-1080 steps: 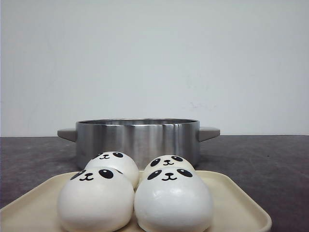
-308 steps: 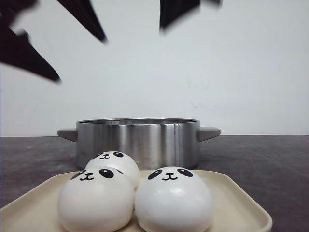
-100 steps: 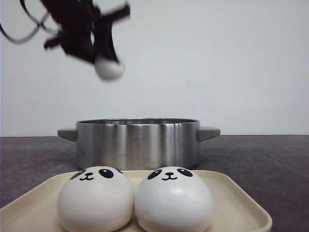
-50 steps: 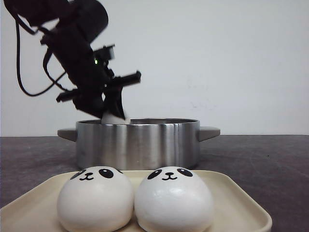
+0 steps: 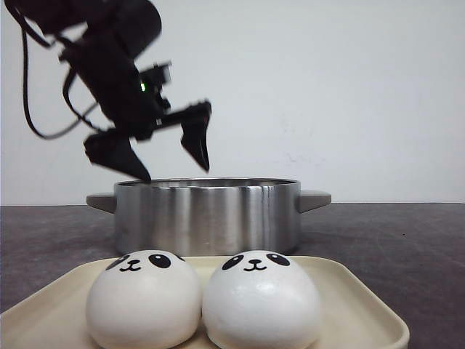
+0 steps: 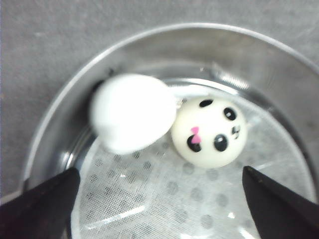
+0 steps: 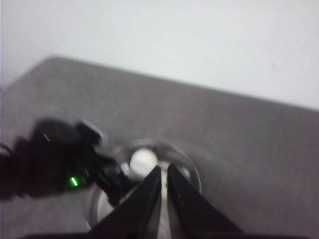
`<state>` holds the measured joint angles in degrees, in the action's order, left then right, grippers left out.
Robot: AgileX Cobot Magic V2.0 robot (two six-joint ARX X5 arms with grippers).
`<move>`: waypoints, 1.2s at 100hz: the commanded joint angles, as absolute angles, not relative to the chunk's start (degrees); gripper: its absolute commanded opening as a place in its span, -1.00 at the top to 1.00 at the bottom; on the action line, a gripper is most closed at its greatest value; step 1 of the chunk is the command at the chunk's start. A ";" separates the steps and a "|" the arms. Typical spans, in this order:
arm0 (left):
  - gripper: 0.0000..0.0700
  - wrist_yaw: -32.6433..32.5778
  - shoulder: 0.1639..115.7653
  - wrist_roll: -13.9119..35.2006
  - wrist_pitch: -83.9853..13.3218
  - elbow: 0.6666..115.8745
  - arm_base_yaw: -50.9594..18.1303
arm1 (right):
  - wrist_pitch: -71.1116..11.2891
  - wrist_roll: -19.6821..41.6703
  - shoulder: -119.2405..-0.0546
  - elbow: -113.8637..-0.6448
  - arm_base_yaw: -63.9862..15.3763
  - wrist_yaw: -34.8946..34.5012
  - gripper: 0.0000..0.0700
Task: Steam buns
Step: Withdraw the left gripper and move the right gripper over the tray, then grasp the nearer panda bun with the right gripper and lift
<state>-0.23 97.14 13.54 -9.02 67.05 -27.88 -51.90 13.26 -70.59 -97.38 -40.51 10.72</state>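
White buns (image 5: pixel 144 298) with black panda faces, cream tray (image 5: pixel 356 305), silver pot (image 5: pixel 207 214), black pincer (image 5: pixel 173 149).

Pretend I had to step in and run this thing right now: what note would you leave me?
Left gripper: open, empty, above the left side of the steel pot.
Right gripper: nearly shut, holding nothing, away from the pot.
Buns: two are inside the pot on its perforated cloth liner, one showing its panda face, one showing blurred plain white. The other two sit side by side on the cream tray in front of the pot.
Done: half the buns moved.
Left: put the last two from the tray into the pot.
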 commanded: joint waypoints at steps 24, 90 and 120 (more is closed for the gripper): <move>-0.47 -0.19 78.19 15.29 -11.73 68.20 -28.27 | -54.37 15.25 -70.59 -86.26 -45.43 7.40 0.96; -0.47 -0.21 52.58 14.20 -29.45 68.20 -28.99 | -44.93 33.06 -74.24 -60.80 -59.75 7.35 -0.34; -0.47 -0.21 52.82 14.20 -31.68 68.20 -28.99 | -43.22 33.06 -84.84 -60.69 -58.26 -0.73 -0.33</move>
